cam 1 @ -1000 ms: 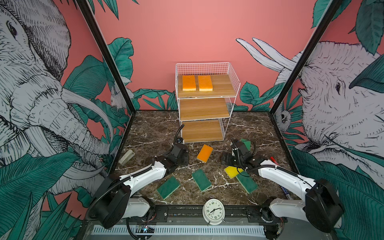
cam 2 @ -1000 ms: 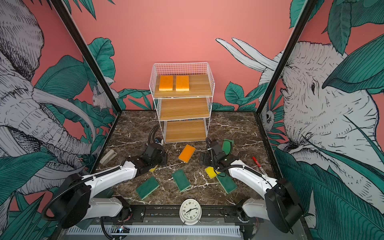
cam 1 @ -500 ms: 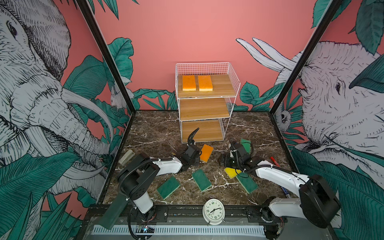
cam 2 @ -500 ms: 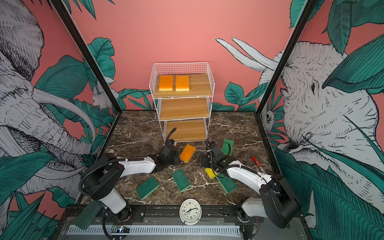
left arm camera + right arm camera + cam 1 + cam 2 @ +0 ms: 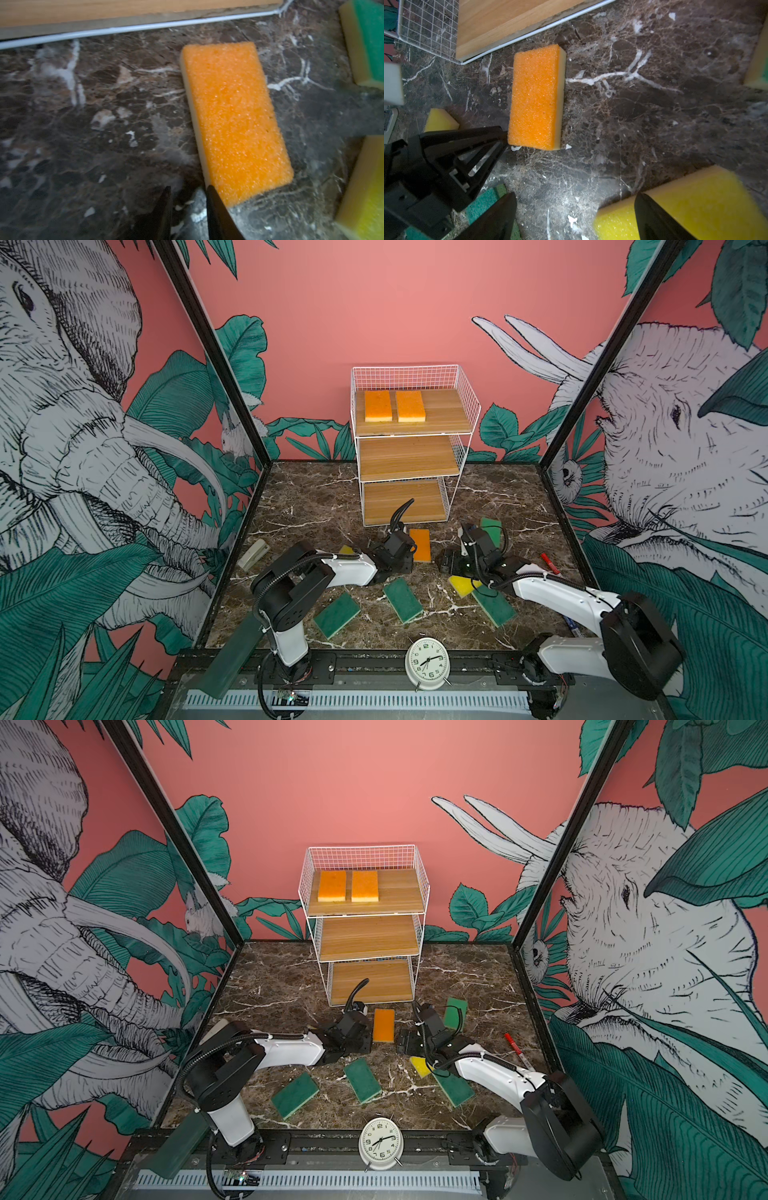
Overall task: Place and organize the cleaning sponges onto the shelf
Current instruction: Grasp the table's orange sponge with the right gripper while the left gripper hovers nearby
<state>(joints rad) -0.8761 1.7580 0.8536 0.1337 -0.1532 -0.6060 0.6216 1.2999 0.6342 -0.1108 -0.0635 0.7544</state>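
Note:
An orange sponge (image 5: pixel 419 545) (image 5: pixel 383 1025) (image 5: pixel 234 120) (image 5: pixel 536 95) lies flat on the marble just in front of the shelf (image 5: pixel 411 456) (image 5: pixel 368 936). My left gripper (image 5: pixel 409 562) (image 5: pixel 189 192) sits low at its near corner, nearly shut and empty, one finger (image 5: pixel 212 199) touching the sponge's edge. Two orange sponges (image 5: pixel 378 405) (image 5: pixel 410 405) rest side by side on the top tier. My right gripper (image 5: pixel 451 564) (image 5: pixel 575 205) is open and empty, low over the marble beside a yellow sponge (image 5: pixel 461 585) (image 5: pixel 695 203). Green sponges (image 5: pixel 336 615) (image 5: pixel 402 599) (image 5: pixel 494 605) (image 5: pixel 491 529) lie around.
A white alarm clock (image 5: pixel 427 663) stands at the front edge. A red marker (image 5: pixel 550 564) lies at the right wall and a grey stapler-like thing (image 5: pixel 253 553) at the left wall. Another yellow sponge (image 5: pixel 345 549) peeks out behind the left arm.
My left arm has swung right to the orange sponge, which has turned from slanted to straight and shifted slightly right. The right gripper has barely moved.

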